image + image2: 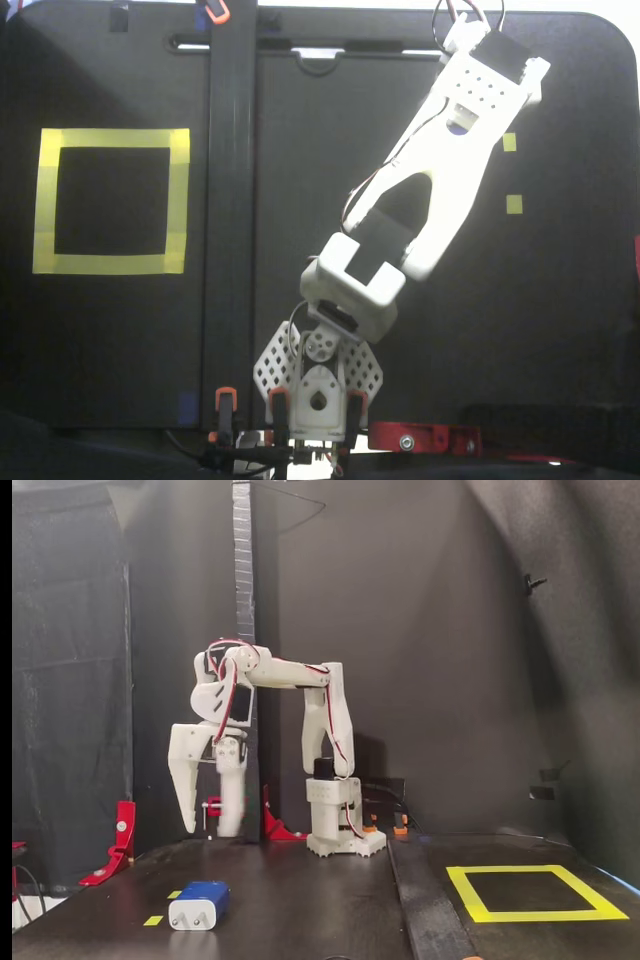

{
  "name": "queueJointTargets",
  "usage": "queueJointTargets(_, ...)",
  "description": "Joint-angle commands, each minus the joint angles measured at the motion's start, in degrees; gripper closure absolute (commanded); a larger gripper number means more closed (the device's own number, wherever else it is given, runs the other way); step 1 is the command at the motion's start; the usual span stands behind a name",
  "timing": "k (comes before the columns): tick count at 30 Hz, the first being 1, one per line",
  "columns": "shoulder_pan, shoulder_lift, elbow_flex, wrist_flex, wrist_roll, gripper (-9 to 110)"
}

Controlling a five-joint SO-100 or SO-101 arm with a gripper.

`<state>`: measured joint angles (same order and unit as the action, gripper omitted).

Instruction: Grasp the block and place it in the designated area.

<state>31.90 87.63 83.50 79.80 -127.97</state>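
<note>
In a fixed view from the side, the block (pixel 200 904) lies on the black table near the front left, dark blue with a white end face. My gripper (pixel 208 830) hangs open, fingers pointing down, well above the table and behind the block, touching nothing. The designated area (pixel 535 892) is a yellow tape square at the right, far from both. In a fixed view from above, the designated area (pixel 111 201) sits at the left. There the arm's wrist (pixel 487 85) covers the gripper, and only a sliver of blue block (pixel 457 127) shows through it.
Small yellow markers (pixel 153 920) (pixel 514 204) lie around the block. A black upright post (pixel 245 630) stands behind the arm, with red brackets (pixel 120 840) at its left. The arm base (pixel 340 830) is mid-table, and a raised black strip (pixel 231 200) separates the two halves.
</note>
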Motion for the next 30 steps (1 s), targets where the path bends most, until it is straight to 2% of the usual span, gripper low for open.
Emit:
queueJointTargets(1, 0.4, 0.3, -2.4, 0.3, -0.3, 67)
queueJointTargets(2, 0.5, 0.3, -2.3, 0.3, -0.2, 64)
queueJointTargets(15, 3.1, -3.0, -2.3, -0.8, -0.2, 64)
queueJointTargets(30, 4.8, -16.3, -2.4, -11.2, -0.2, 64)
